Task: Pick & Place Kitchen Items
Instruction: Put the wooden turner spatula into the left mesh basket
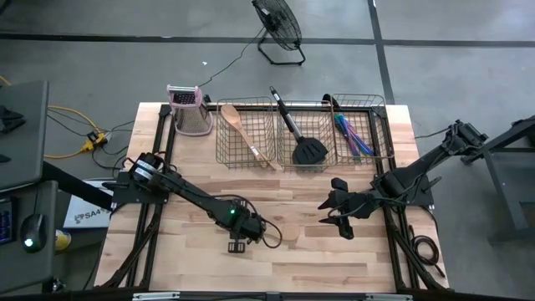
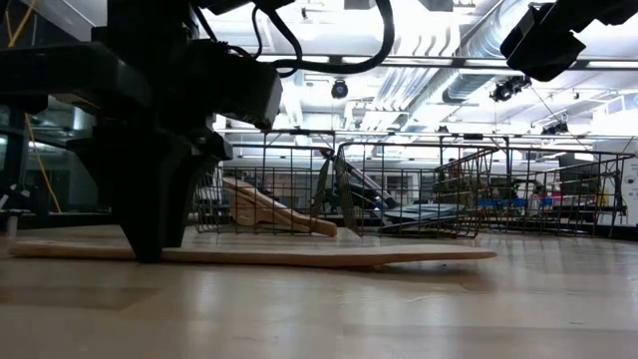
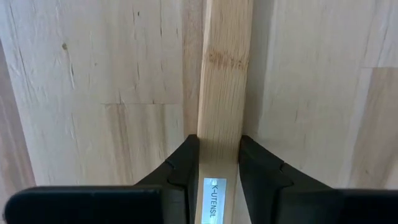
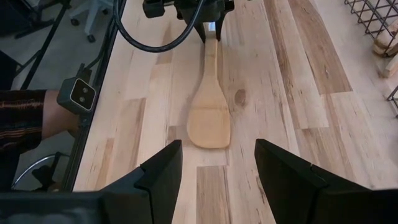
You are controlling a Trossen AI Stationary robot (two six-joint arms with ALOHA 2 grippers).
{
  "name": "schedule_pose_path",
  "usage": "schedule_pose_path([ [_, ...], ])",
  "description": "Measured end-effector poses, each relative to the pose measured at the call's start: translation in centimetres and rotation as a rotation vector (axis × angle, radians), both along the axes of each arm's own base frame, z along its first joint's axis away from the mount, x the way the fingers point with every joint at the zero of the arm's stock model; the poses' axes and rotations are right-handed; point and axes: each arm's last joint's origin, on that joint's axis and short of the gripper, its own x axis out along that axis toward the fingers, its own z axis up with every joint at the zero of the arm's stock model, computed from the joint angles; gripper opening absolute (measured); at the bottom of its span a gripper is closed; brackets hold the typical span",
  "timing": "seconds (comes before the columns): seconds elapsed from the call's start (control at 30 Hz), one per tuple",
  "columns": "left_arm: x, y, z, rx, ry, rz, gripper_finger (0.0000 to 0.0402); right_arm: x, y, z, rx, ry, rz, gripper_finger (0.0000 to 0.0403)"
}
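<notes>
A light wooden spatula (image 4: 209,121) lies flat on the table, also seen in the low view (image 2: 299,256). Its handle points at the left arm and its blade at my right gripper. My left gripper (image 3: 219,146) stands over the handle, pointing down near the table's front left (image 1: 238,242), shut on it. My right gripper (image 4: 217,168) hangs open above the table at mid right (image 1: 334,219), holding nothing, a short way from the blade. My left gripper pinches the spatula's handle (image 3: 224,118) by its two long edges between its two fingers, partway along it, where a small label sits. The fingers come from above, pointing down, and lie across the handle. The spatula lies on the table.
Three wire baskets stand along the far edge: one with a wooden spoon (image 1: 242,134), one with a black spatula (image 1: 303,142), one with iridescent cutlery (image 1: 353,134). A box grater (image 1: 191,109) stands left of them. A person's sleeve (image 4: 25,118) shows beside the table.
</notes>
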Motion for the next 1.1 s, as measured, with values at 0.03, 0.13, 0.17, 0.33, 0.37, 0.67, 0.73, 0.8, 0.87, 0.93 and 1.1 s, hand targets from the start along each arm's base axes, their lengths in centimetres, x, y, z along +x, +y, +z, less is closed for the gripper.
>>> schedule_pose_path([
  [0.03, 0.00, -0.01, 0.00, 0.000, 0.000, 0.002, 0.0084, 0.00, 0.00, 0.00, 0.000, 0.000, 0.000, 0.0195],
  [0.13, -0.09, -0.19, -0.01, 0.000, 0.000, -0.002, 0.0084, -0.03, -0.02, -0.03, -0.002, 0.004, 0.000, 0.0195],
  [0.17, -0.10, -0.21, -0.01, 0.000, 0.000, -0.002, 0.0084, -0.03, -0.02, -0.04, -0.003, 0.005, 0.000, 0.0195],
  [0.33, -0.18, -0.40, 0.02, 0.001, 0.000, 0.008, 0.0084, -0.05, -0.03, -0.08, -0.004, 0.008, 0.000, 0.0195],
  [0.37, -0.17, -0.44, 0.04, 0.001, 0.000, 0.007, 0.0084, -0.05, -0.03, -0.08, -0.004, 0.008, 0.000, 0.0195],
  [0.67, -0.14, -0.48, 0.33, -0.004, -0.007, 0.014, 0.0084, -0.04, -0.03, -0.06, -0.001, 0.007, -0.002, 0.0195],
  [0.73, -0.12, -0.48, 0.34, -0.005, -0.010, 0.015, 0.0084, -0.05, -0.03, -0.06, 0.010, 0.010, -0.011, 0.0195],
  [0.8, -0.14, -0.48, 0.34, -0.004, -0.008, 0.015, 0.0084, -0.07, -0.04, -0.09, 0.011, 0.014, -0.013, 0.0195],
  [0.87, -0.14, -0.48, 0.35, -0.006, -0.007, 0.015, 0.0084, -0.10, 0.01, -0.09, 0.011, 0.015, -0.012, 0.0195],
  [0.93, -0.14, -0.48, 0.35, -0.007, -0.006, 0.017, 0.0084, -0.17, 0.13, -0.09, 0.011, 0.014, -0.006, 0.0195],
  [1.1, -0.17, -0.47, 0.80, -0.013, -0.019, 0.024, 0.0084, -0.37, 0.48, -0.10, 0.010, 0.014, 0.012, 0.0195],
])
